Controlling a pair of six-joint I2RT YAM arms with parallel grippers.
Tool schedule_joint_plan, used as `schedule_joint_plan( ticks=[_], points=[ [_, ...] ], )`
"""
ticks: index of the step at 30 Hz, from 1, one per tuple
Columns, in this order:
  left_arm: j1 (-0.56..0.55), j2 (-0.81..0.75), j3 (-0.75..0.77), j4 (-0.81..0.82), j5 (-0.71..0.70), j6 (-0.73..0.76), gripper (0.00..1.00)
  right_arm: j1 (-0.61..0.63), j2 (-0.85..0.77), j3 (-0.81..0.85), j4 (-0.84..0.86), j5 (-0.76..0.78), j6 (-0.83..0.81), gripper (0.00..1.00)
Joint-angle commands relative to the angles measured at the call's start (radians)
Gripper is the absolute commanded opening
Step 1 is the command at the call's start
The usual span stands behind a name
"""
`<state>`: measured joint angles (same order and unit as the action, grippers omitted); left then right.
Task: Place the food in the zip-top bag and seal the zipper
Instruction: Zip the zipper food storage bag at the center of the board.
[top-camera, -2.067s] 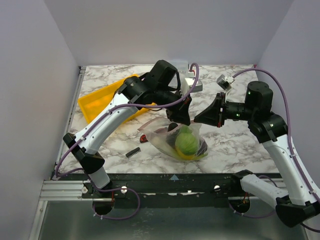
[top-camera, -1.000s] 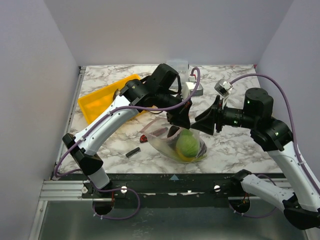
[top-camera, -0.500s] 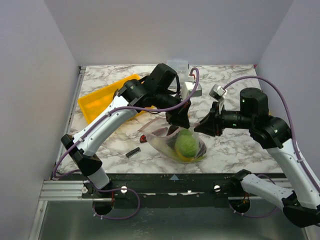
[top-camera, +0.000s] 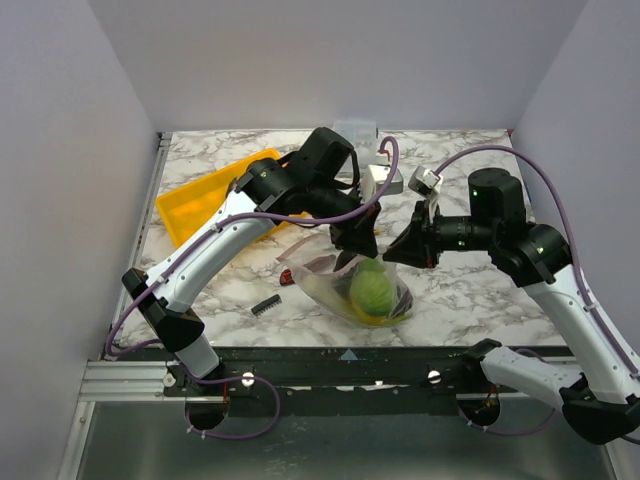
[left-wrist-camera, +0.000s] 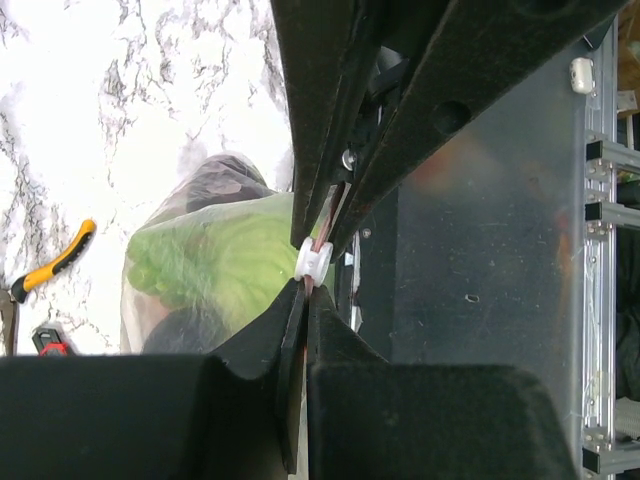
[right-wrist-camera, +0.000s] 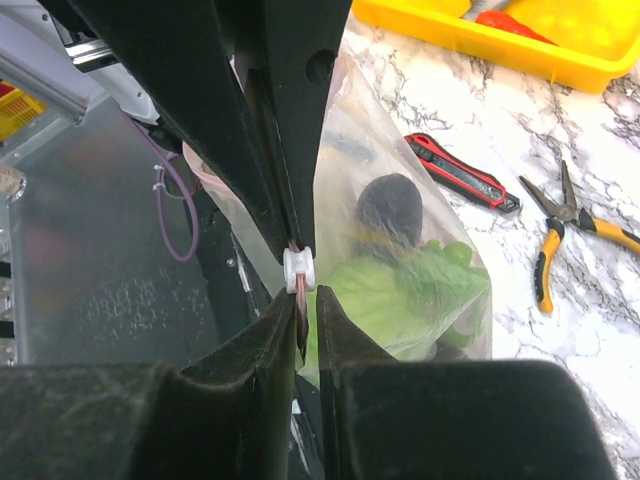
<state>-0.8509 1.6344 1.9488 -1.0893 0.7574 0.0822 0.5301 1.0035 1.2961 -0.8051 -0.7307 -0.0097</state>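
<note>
Little change noted: over the last two seconds my right gripper (top-camera: 392, 250) has stayed close to my left gripper (top-camera: 352, 240) at the mouth of the bag (top-camera: 340, 292), tip to tip. In the right wrist view the fingers are still slightly apart at the zipper (right-wrist-camera: 300, 297), closing on the pinkish strip right at the white slider (right-wrist-camera: 298, 269); the left fingers are pressed together (left-wrist-camera: 305, 300). I read this as filling finished and sealing under way: the cabbage (top-camera: 373, 288) and darker pieces sit inside, and what remains is drawing the slider along the strip. The bag is at table centre, just toward 6 o'clock from both grippers, with its mouth raised toward 12 and its full belly sagging toward 6. The zipper's long axis runs roughly 9 to 3. How much of it is already closed I cannot tell.
</note>
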Motion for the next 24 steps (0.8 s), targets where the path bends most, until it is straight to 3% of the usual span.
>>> schedule_joint_plan(
  ticks=[1,2,6,7,9,12,17,21,24],
  points=[
    [0.002,-0.021,0.033,-0.011,0.022,0.019,0.0,0.005,0.021,0.026,-0.005,-0.033,-0.028,0.12],
    [0.003,-0.021,0.035,-0.012,0.023,0.02,0.0,0.005,0.023,0.027,-0.004,-0.026,-0.029,0.01],
    [0.004,-0.024,0.038,-0.012,0.052,0.034,0.0,0.005,-0.003,-0.016,0.043,0.02,-0.002,0.0],
    [0.006,-0.026,0.035,-0.002,0.063,0.031,0.1,0.005,-0.009,-0.03,0.054,0.025,0.002,0.0],
    [0.007,-0.036,0.023,0.028,0.076,0.027,0.4,0.005,-0.021,-0.046,0.072,0.037,0.007,0.0],
    [0.007,-0.065,-0.024,0.118,0.072,0.009,0.57,0.005,-0.033,-0.051,0.092,0.01,0.04,0.0],
    [0.015,-0.02,0.025,0.125,0.105,0.02,0.6,0.005,-0.032,-0.043,0.105,-0.044,0.06,0.0],
    [0.015,0.04,0.103,0.054,0.113,0.047,0.53,0.005,-0.065,-0.061,0.146,-0.029,0.087,0.0],
    [0.014,0.035,0.08,0.071,0.128,0.048,0.48,0.005,-0.06,-0.057,0.126,-0.011,0.083,0.0]
  ],
)
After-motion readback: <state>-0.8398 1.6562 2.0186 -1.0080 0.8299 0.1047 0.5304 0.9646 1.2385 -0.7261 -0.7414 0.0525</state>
